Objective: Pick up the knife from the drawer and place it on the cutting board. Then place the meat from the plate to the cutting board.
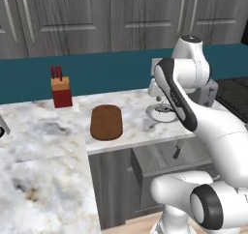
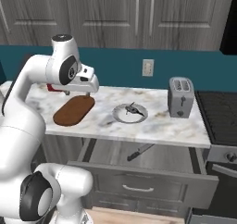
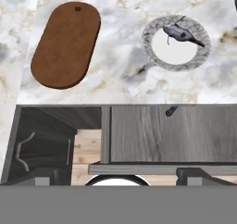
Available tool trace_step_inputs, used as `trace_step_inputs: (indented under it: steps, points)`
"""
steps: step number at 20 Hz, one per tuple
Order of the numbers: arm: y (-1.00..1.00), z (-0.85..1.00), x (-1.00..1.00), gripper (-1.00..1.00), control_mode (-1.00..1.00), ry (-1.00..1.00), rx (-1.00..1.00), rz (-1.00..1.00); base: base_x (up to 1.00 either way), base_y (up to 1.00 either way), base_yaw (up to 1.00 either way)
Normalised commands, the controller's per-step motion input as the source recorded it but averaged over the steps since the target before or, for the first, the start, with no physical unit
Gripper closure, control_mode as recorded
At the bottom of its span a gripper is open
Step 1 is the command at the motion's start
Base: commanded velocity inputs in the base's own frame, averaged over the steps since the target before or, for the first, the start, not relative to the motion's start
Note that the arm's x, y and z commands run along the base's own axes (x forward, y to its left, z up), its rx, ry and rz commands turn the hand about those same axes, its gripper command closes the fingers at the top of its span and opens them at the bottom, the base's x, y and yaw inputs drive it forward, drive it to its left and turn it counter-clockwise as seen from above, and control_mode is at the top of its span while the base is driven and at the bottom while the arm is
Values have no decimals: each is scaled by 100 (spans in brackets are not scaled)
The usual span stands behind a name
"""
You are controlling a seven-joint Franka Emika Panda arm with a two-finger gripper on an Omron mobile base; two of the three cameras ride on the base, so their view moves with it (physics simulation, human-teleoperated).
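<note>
The brown oblong cutting board [image 3: 65, 45] [image 2: 74, 110] [image 1: 106, 122] lies bare on the marble counter. To its right sits the round plate [image 3: 150, 45] [image 2: 118, 114] [image 1: 154, 113] with the small dark meat [image 3: 181, 34] [image 2: 133, 110] on it. Below the counter edge the drawer [image 3: 152, 135] [image 2: 139, 181] [image 1: 155, 160] is pulled out. Inside it lies the dark-handled knife [image 2: 139, 152] [image 1: 177, 152], whose handle end [image 3: 171, 111] peeks from under the counter lip. My gripper [image 3: 118, 176] [image 2: 88, 95] hangs open and empty high above the open drawer's left part, pointing down.
A red and tan knife block [image 1: 61, 88] stands at the back left of the counter. A silver toaster [image 2: 180, 97] sits right of the plate, with a dark stove [image 2: 220, 116] beyond it. The counter turns a corner to the left [image 1: 38, 170].
</note>
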Motion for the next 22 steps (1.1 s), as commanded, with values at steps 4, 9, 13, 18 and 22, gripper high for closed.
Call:
trace_step_inputs:
  steps: [4,9,13,18,22]
  points:
    - [0,0,0,-100,100,0,0,0,0,0,7]
    - [0,0,0,-100,100,0,0,0,0,0,4]
    - [0,0,0,-100,100,0,0,0,-10,-12,0]
    - [0,0,0,-100,100,0,0,0,-1,0,0]
    - [0,-5,0,-100,-100,0,0,0,0,0,0]
